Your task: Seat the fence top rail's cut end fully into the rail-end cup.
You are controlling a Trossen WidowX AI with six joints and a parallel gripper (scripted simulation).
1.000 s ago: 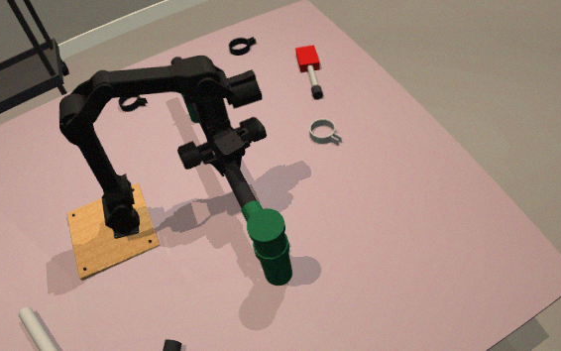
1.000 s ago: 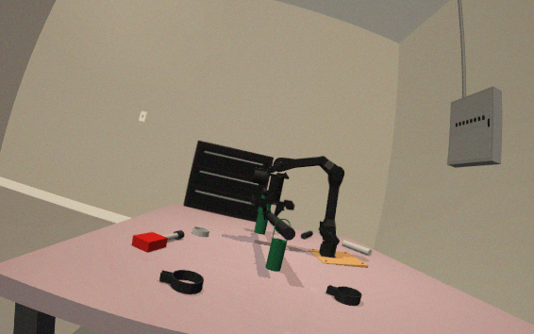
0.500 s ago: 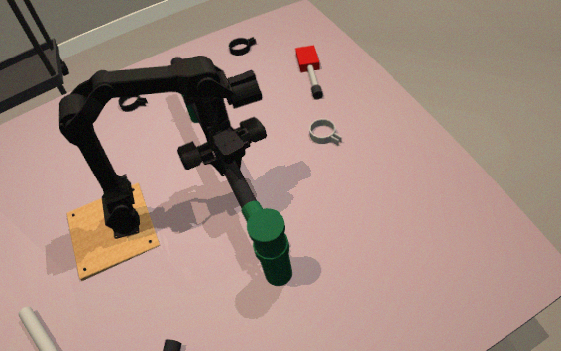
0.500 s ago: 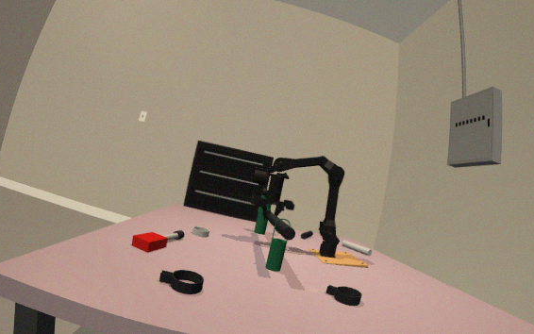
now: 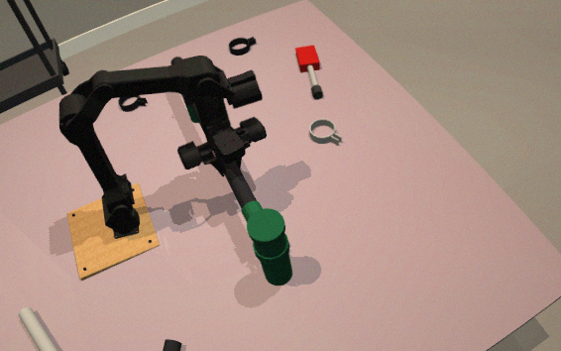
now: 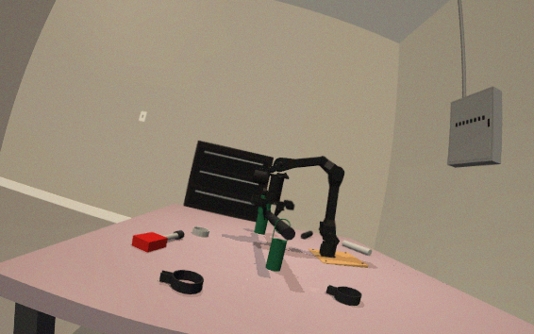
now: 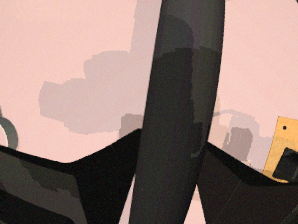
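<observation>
The dark rail [image 5: 241,187] [image 6: 281,225] [image 7: 180,90] slopes above the table. One end meets the green rail-end cup [image 5: 252,210] beside the big post's cap [image 5: 266,225]; how deep it sits inside cannot be told. The big post [image 5: 278,270] stands upright with a thin band [image 5: 272,256] a little below its cap. The other end sticks out through the thin loop [image 6: 282,220] over the small green post [image 6: 276,255]. My gripper [image 7: 167,138] [image 5: 226,166] is shut on the rail, between the posts; its fingers press both sides in the wrist view.
The wooden base plate [image 5: 82,248] [image 6: 348,260] carries the arm. Around lie a red mallet [image 5: 307,58] [image 6: 149,242], a grey clamp ring [image 5: 322,141], black rings [image 6: 192,289] [image 6: 349,299], a white tube [image 5: 39,329] [image 6: 357,247] and a short black piece [image 5: 171,345] [image 6: 307,234].
</observation>
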